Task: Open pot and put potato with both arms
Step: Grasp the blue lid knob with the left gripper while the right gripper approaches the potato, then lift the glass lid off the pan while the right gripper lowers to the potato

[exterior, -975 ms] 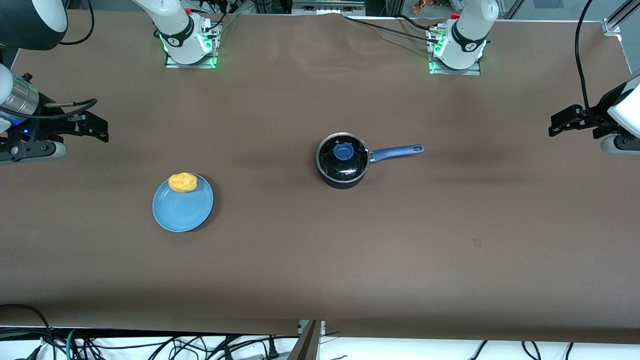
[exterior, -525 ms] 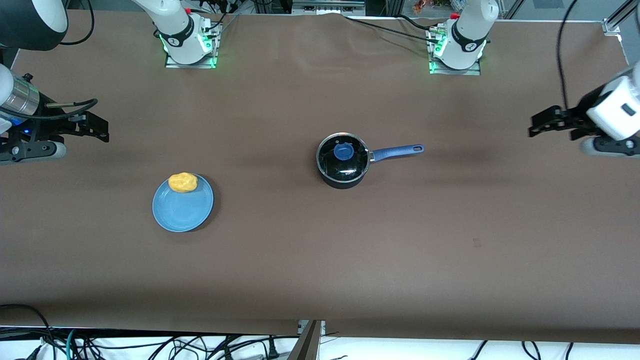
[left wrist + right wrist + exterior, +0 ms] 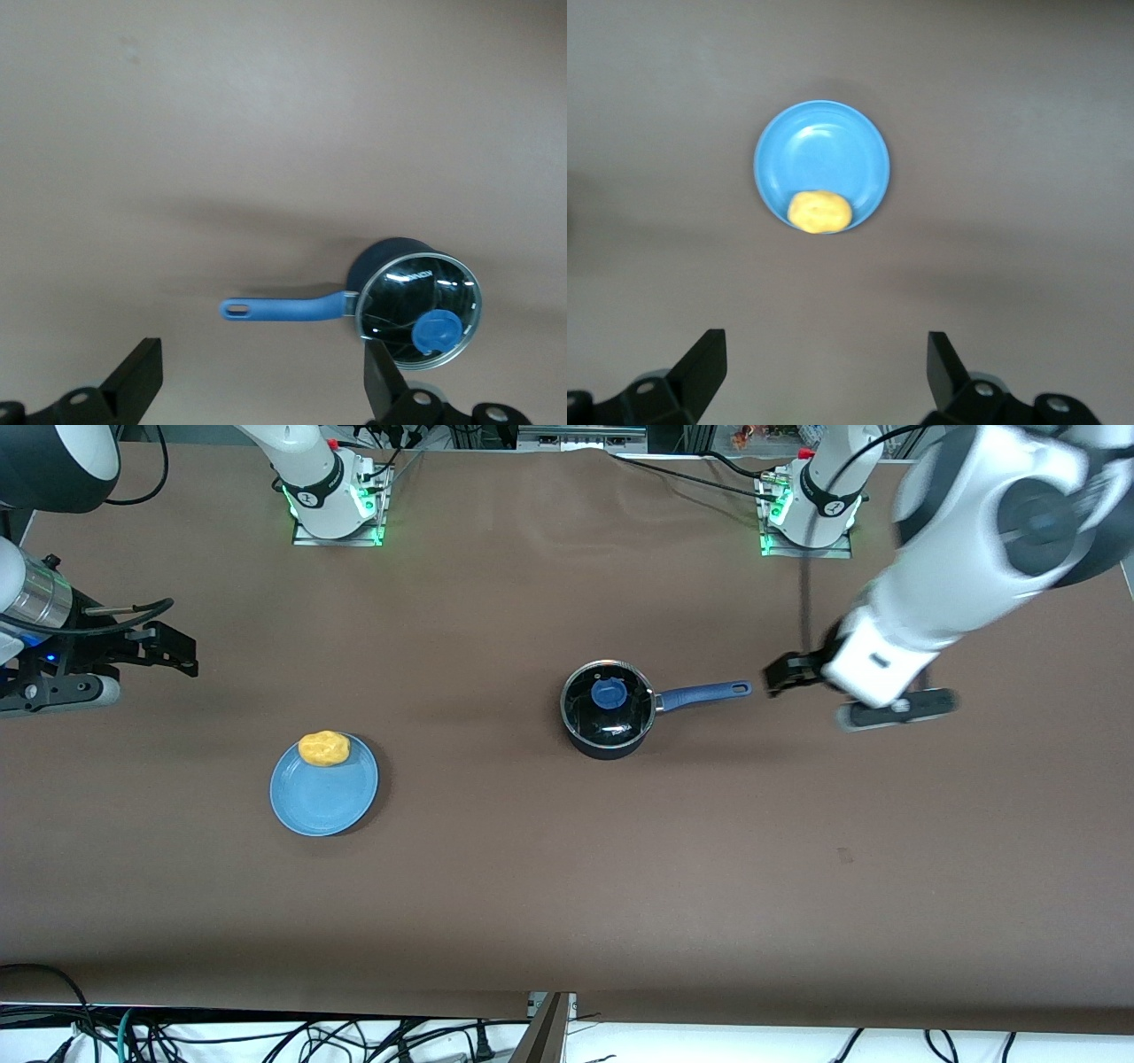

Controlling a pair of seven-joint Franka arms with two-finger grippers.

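Nearest the front camera, the potato [image 3: 324, 748] sits on a blue plate [image 3: 323, 802] toward the right arm's end. Farther off, the pot [image 3: 608, 708] stands mid-table, its lid [image 3: 609, 693] on. The left gripper [image 3: 788, 675], jaws apart, hovers just off the handle's tip, likely heading for the lid; the right gripper [image 3: 164, 651] waits, jaws apart, over bare table.

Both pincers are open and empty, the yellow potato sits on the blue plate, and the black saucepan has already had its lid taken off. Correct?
Not quite. The glass lid with the blue knob is on the black saucepan, as the front view shows. The rest holds.
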